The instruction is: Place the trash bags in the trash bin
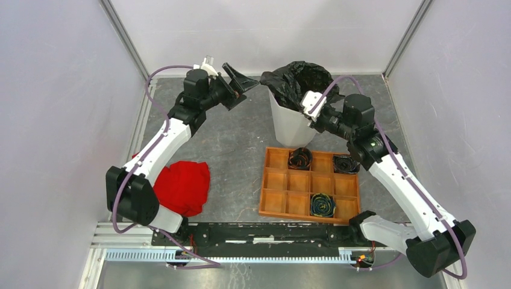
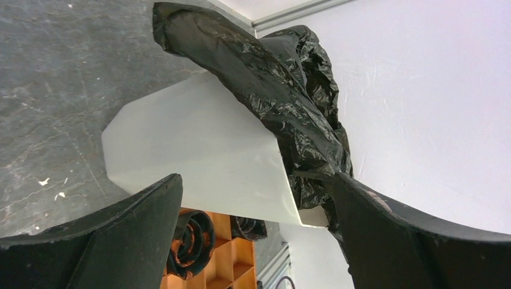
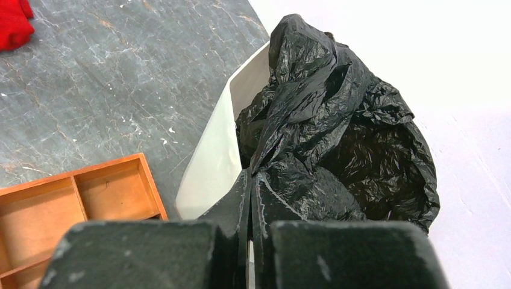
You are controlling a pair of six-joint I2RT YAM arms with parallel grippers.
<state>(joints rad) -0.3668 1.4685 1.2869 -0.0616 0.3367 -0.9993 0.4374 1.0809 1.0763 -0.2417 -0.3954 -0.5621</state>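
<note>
My right pincer (image 3: 250, 180) is squeezed together on a fold of the trash bag (image 3: 337, 120). It holds that fold at the lip of the trash bin (image 3: 217, 150), on the bin's 6 o'clock side in the top view.

My left pincer (image 1: 240, 81) is wide apart and holds nothing. It floats just beside the bin, on the bin's 9 o'clock side, and its mouth points to 3 o'clock.

The bag sits puffed up in the bin's mouth. One loose flap hangs over the rim on the 9 o'clock side. So the flap lies at 3 o'clock from my left pincer, and the left arm is the nearer one. I think the next move is to slide to the right toward 3 o'clock and grab it.

Farther out on the worktop (image 1: 241, 144), an orange tray (image 1: 263, 186) sits at the bin's 6 o'clock. Three rolled bags (image 1: 322, 205) lie in its boxes. A red cloth (image 1: 181, 186) lies well apart, at 8 o'clock.
</note>
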